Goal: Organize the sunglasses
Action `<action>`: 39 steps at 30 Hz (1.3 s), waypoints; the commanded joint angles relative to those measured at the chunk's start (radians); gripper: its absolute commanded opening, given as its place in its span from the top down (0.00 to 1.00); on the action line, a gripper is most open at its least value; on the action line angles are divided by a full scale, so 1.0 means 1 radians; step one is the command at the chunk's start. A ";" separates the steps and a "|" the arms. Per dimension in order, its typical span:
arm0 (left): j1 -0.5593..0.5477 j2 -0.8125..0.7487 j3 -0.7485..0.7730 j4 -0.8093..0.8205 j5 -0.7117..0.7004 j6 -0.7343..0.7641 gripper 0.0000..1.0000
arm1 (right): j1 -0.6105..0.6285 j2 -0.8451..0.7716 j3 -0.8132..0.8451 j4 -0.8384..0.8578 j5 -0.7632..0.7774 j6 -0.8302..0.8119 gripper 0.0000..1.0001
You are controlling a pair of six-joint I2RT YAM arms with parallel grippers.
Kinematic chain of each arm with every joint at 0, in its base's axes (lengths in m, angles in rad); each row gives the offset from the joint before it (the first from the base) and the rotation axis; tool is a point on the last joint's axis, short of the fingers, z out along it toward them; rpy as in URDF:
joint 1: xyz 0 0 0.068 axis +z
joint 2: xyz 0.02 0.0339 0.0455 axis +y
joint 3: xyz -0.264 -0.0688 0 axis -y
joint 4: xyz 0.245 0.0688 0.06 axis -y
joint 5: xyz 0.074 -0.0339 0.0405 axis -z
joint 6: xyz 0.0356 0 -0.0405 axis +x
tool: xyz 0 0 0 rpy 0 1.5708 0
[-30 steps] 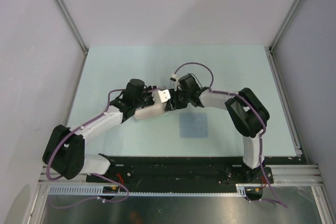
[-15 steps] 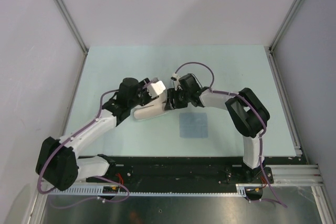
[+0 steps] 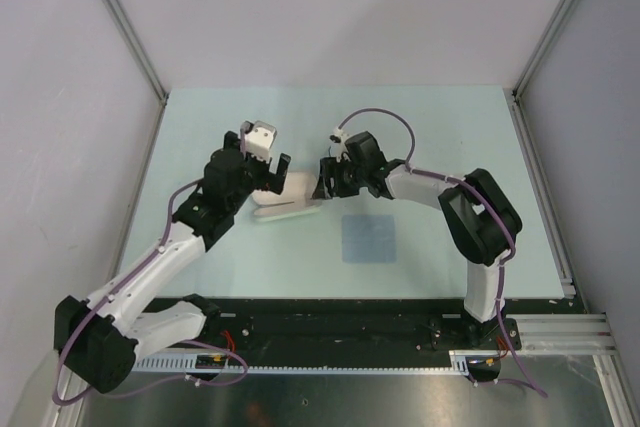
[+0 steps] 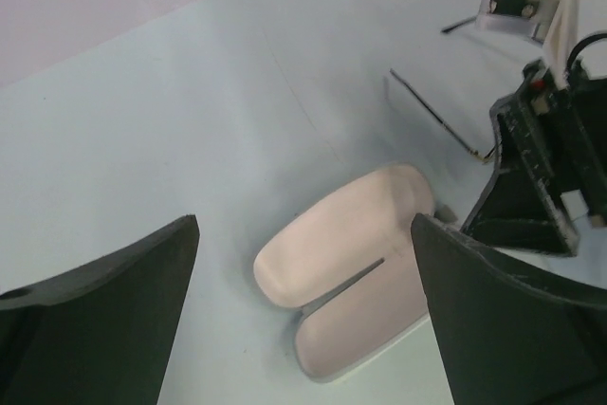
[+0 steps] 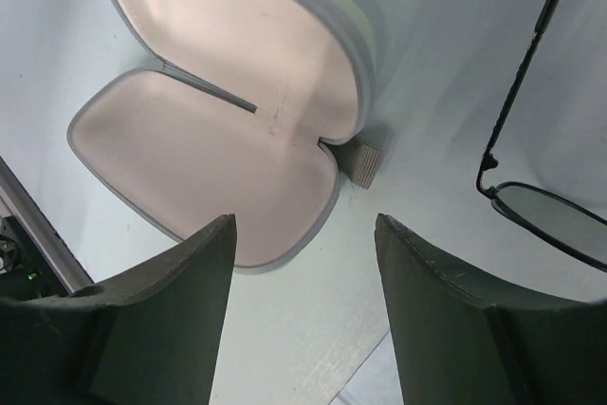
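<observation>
Sunglasses [image 5: 560, 220] lie loose near the open case [image 5: 218, 139] — left fingers [image 4: 95, 320] and right fingers [image 5: 446, 310], spread empty, may bend their thin frame.

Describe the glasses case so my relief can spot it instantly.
On the pale green table, look near the middle, just left of and beyond the square blue cloth. There lies the case: an oblong beige clamshell lying open, unlike the flat cloth or the thin wire sunglasses.

An open beige case [image 3: 285, 207] lies on the pale table [image 3: 450, 127], apart from a square blue cloth [image 3: 368, 238].
</observation>
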 commanded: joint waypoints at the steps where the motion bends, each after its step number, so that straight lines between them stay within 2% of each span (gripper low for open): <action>1: 0.009 -0.026 -0.006 0.037 -0.016 -0.199 0.00 | 0.002 -0.053 0.054 0.055 -0.002 0.007 0.35; 4: 0.021 0.002 -0.020 0.017 0.003 -0.322 0.00 | 0.011 -0.066 0.063 0.065 0.003 0.002 0.36; 5: 0.036 0.014 -0.023 0.008 0.035 -0.398 0.00 | 0.014 -0.067 0.067 0.068 0.004 0.001 0.36; 7: 0.053 0.054 -0.041 -0.003 0.094 -0.459 0.04 | 0.019 -0.061 0.082 0.072 -0.003 -0.007 0.37; 11: 0.065 0.115 -0.061 -0.005 0.081 -0.560 0.24 | 0.034 -0.026 0.123 0.051 -0.009 -0.019 0.43; 13: 0.070 0.138 -0.066 -0.003 0.113 -0.569 0.26 | 0.040 -0.001 0.145 0.039 -0.017 -0.019 0.48; 19: 0.072 0.230 -0.086 -0.005 0.164 -0.591 0.42 | 0.069 0.039 0.156 -0.022 -0.032 -0.034 0.57; 20: 0.072 0.237 -0.094 -0.003 0.164 -0.604 0.46 | 0.074 0.048 0.156 -0.032 -0.032 -0.039 0.57; 26: 0.072 0.260 -0.181 -0.005 0.251 -0.692 0.58 | 0.100 0.077 0.156 -0.113 -0.040 -0.065 0.60; 32: 0.072 0.283 -0.238 -0.006 0.248 -0.772 0.67 | 0.108 0.091 0.152 -0.115 -0.049 -0.051 0.62; 39: 0.072 0.312 -0.264 -0.012 0.199 -0.802 0.69 | 0.094 0.099 0.154 -0.032 -0.058 -0.010 0.60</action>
